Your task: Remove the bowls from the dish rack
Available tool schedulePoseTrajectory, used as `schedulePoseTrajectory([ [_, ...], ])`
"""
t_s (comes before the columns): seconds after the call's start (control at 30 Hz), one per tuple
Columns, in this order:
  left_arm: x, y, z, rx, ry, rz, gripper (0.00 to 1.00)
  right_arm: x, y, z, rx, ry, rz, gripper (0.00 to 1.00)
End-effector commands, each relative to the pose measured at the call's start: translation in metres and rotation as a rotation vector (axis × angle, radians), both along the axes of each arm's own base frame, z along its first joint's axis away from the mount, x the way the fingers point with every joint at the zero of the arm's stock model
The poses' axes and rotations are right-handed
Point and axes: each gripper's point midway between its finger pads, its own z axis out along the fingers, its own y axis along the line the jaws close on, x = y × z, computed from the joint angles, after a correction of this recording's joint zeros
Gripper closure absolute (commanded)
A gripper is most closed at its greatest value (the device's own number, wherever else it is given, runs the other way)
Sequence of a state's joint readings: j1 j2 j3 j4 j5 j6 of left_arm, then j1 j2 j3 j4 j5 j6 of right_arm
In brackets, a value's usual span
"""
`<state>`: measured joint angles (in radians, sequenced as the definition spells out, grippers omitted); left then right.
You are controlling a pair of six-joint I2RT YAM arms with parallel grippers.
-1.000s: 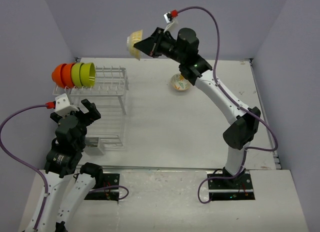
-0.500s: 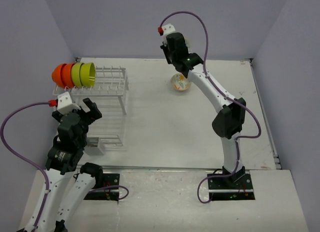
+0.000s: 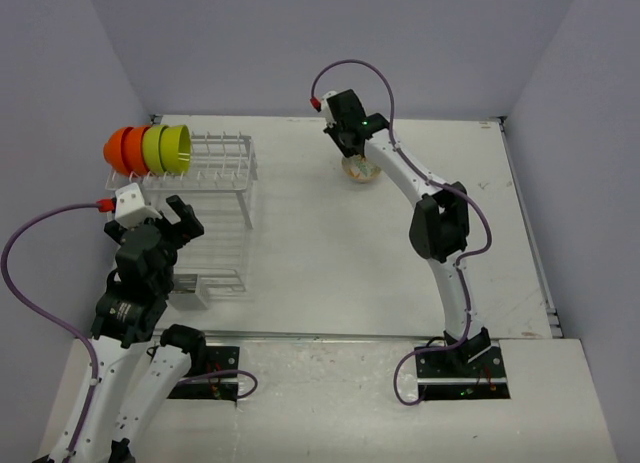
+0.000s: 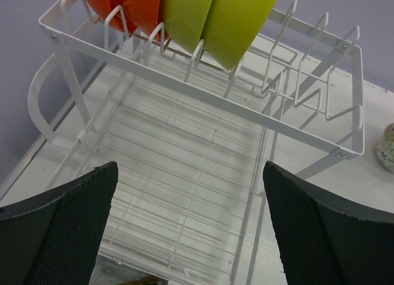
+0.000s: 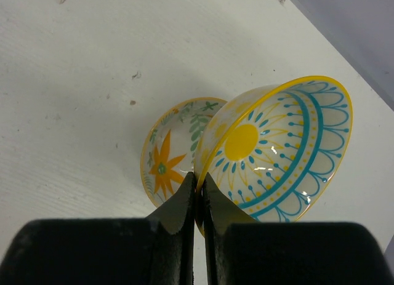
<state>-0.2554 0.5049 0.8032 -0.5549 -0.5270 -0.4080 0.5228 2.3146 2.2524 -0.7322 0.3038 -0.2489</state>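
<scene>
Right, on my right wrist feed the right gripper point(image 5: 198, 185) sits at the bottom centre of the frame, clenched tight on the yellow rim of a patterned bowl point(image 5: 289, 143). That bowl is tipped up on its side and fills the right half of the picture, with blue arcs and a yellow disc turned towards the lens. Just left of it, and partly covered by it, a second patterned bowl point(image 5: 166, 159) with an orange flower and green leaves rests on the white table point(image 5: 74, 82); I cannot tell whether the two touch. In the overhead view this pair sits in the upper middle of the frame, well apart from the dish rack point(image 3: 215, 198) at the left. On the left wrist feed the left gripper point(image 4: 189, 168) is released, its two black pads spread wide in the bottom corners and holding nothing, and the rack's wire floor shows between them. Along the top edge of that picture the orange bowls point(image 4: 132, 8) and lime-green bowls point(image 4: 215, 20) stand on edge between the prongs, orange to the left and green beside them.
</scene>
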Motion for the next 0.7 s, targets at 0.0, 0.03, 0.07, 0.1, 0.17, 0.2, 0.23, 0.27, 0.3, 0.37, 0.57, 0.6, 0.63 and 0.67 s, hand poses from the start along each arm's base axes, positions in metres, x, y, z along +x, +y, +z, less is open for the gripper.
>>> schedulePoseTrajectory([
  [0.0, 0.004, 0.001, 0.007, 0.006, -0.029, 0.001, 0.00, 0.008, 0.001, 0.026, 0.007, -0.057, 0.043, 1.00],
  [0.03, 0.004, 0.001, 0.006, 0.006, -0.027, 0.001, 0.00, 0.007, 0.002, 0.025, 0.007, -0.055, 0.050, 1.00],
  [0.07, 0.003, 0.001, 0.007, 0.006, -0.029, 0.001, 0.00, 0.006, 0.002, 0.023, 0.006, -0.048, 0.054, 1.00],
  [0.1, 0.003, 0.001, 0.007, 0.006, -0.029, 0.003, 0.00, 0.003, 0.001, 0.018, 0.002, -0.029, 0.058, 1.00],
  [0.17, 0.003, 0.001, 0.008, 0.005, -0.032, 0.001, 0.00, -0.002, -0.001, 0.009, -0.017, 0.000, 0.061, 1.00],
  [0.2, 0.003, 0.001, 0.007, 0.005, -0.032, 0.000, 0.00, -0.005, -0.003, 0.007, -0.024, 0.010, 0.062, 1.00],
  [0.23, 0.003, 0.000, 0.008, 0.003, -0.035, -0.003, 0.00, -0.006, -0.006, 0.003, -0.033, 0.019, 0.056, 1.00],
  [0.27, 0.003, 0.000, 0.008, 0.004, -0.034, -0.006, 0.00, -0.010, -0.009, -0.007, -0.052, 0.038, 0.056, 1.00],
  [0.3, 0.004, -0.002, 0.008, 0.003, -0.036, -0.014, 0.00, -0.010, -0.011, -0.009, -0.063, 0.040, 0.050, 1.00],
  [0.37, 0.005, -0.003, 0.007, 0.005, -0.030, -0.019, 0.00, -0.012, -0.015, -0.020, -0.084, 0.063, 0.044, 1.00],
  [0.57, 0.003, -0.003, 0.009, 0.002, -0.041, -0.020, 0.00, -0.014, -0.021, -0.034, -0.109, 0.083, 0.026, 1.00],
  [0.6, 0.003, -0.003, 0.009, 0.002, -0.041, -0.020, 0.00, -0.014, -0.021, -0.035, -0.103, 0.087, 0.027, 1.00],
  [0.63, 0.003, -0.003, 0.009, 0.002, -0.040, -0.020, 0.00, -0.014, -0.019, -0.035, -0.099, 0.086, 0.027, 1.00],
  [0.67, 0.003, -0.003, 0.009, 0.002, -0.041, -0.020, 0.00, -0.013, -0.019, -0.034, -0.097, 0.079, 0.026, 1.00],
])
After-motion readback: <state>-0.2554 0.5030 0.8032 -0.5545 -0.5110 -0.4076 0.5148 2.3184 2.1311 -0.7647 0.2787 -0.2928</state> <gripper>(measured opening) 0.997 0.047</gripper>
